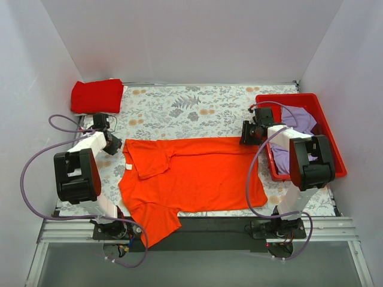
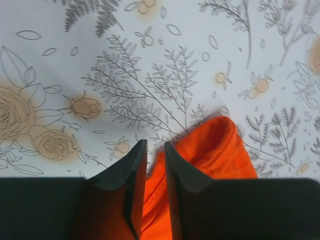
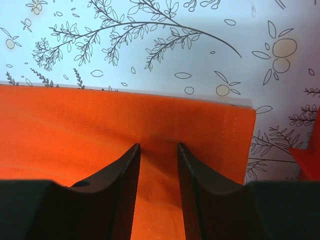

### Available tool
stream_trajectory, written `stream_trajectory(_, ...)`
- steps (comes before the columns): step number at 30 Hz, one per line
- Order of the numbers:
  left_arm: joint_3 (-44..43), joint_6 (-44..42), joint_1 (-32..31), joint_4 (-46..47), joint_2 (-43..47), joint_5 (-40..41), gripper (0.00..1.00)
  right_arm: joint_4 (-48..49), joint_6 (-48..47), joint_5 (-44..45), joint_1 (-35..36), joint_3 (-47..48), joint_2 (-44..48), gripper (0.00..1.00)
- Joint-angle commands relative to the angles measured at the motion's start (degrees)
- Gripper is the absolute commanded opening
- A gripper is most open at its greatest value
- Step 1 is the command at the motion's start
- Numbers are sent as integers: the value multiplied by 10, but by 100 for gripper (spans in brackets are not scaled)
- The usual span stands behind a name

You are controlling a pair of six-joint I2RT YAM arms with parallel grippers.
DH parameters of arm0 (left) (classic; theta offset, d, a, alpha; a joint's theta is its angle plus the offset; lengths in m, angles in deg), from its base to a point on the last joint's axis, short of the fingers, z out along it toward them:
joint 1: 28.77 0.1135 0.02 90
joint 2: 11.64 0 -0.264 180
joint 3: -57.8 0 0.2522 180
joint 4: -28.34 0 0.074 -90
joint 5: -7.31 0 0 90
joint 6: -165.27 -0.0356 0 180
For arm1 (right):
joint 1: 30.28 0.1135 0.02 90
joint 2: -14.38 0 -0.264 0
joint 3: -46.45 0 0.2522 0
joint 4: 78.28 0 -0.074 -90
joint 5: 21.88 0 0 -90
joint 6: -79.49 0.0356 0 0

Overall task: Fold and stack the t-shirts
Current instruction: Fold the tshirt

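A bright orange t-shirt [image 1: 197, 173] lies spread across the middle of the table, with one sleeve folded in and its lower left part hanging over the near edge. My left gripper [image 1: 114, 145] is at its upper left corner. In the left wrist view the jaws [image 2: 156, 145] stand close together with a ridge of orange cloth [image 2: 215, 145] between them. My right gripper [image 1: 245, 137] is at the upper right corner, by the hem. In the right wrist view its jaws [image 3: 158, 146] stand part open over the orange cloth [image 3: 75, 120]. A deeper red t-shirt [image 1: 96, 95] lies folded at the back left.
A rigid red plastic bin [image 1: 286, 97] stands at the right and holds a crumpled pale lavender t-shirt [image 1: 296, 119]. A corner of the bin [image 3: 307, 160] shows just right of the hem in the right wrist view. A flowered cloth [image 1: 191, 107] covers the table, and white walls close it in on three sides.
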Motion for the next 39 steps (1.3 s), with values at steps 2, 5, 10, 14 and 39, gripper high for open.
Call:
stream_trajectory(2,-11,-5,-2,13,70,-65,28,8,-2,-8,-4,5,13,42)
stream_trajectory(5,2,-4,-3,36,84,-98,34,9,-3,-10,-3,5,8,42)
stream_trajectory(10,-3,-6,-6,49,47,-132,36,9,-3,-9,-3,3,-1,42)
stream_trajectory(14,-8,-10,-9,60,18,-149,36,9,-5,-6,-4,2,-4,42)
stream_trajectory(39,-49,-48,-15,13,-35,-19,10,9,-10,-27,-14,4,-8,42)
